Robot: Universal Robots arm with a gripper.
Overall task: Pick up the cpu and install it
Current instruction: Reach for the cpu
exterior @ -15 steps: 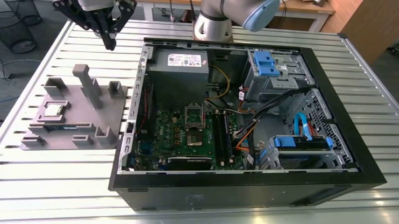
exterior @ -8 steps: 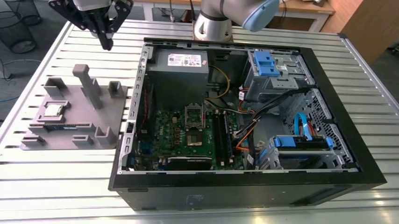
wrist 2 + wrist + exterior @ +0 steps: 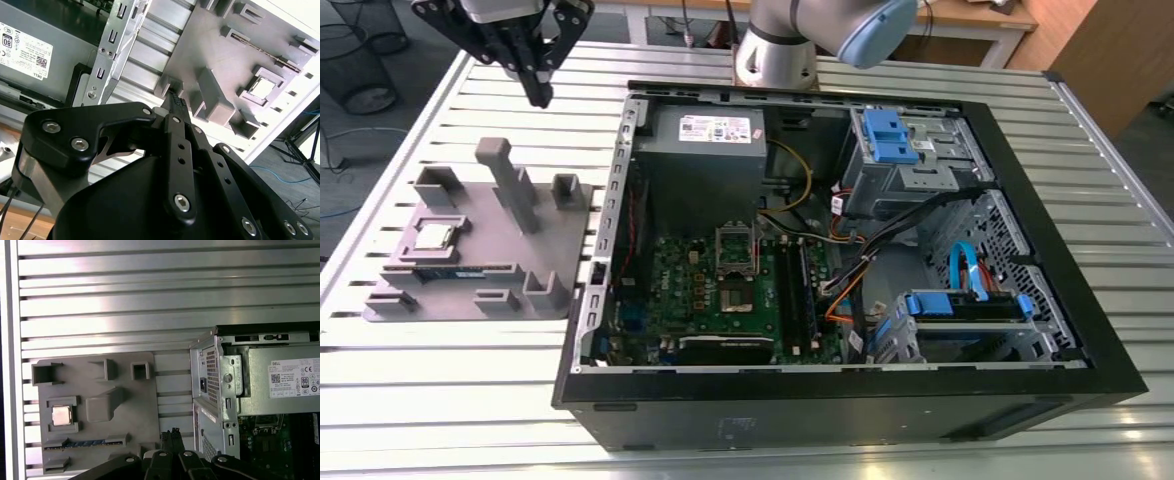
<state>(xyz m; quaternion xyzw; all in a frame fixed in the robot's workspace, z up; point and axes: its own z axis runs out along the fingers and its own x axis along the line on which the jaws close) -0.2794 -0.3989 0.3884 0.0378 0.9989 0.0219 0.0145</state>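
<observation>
The cpu (image 3: 434, 236) is a small square chip with a shiny silver top, lying in a recess of the grey holder plate (image 3: 520, 262) at the exterior view's left. It also appears in both wrist views (image 3: 62, 415) (image 3: 261, 89). My gripper (image 3: 538, 96) hangs high over the table, above the far edge of the plate and well apart from the cpu. Its black fingers (image 3: 172, 433) are shut together with nothing between them. The motherboard's socket frame (image 3: 736, 268) lies inside the open computer case (image 3: 1067, 250).
A long green memory stick (image 3: 454, 271) sits in a slot of the plate beside the cpu. Tall grey posts (image 3: 510, 180) rise from the plate. The case wall (image 3: 620, 190) stands between the plate and the motherboard. The ribbed metal table (image 3: 440, 380) surrounds both.
</observation>
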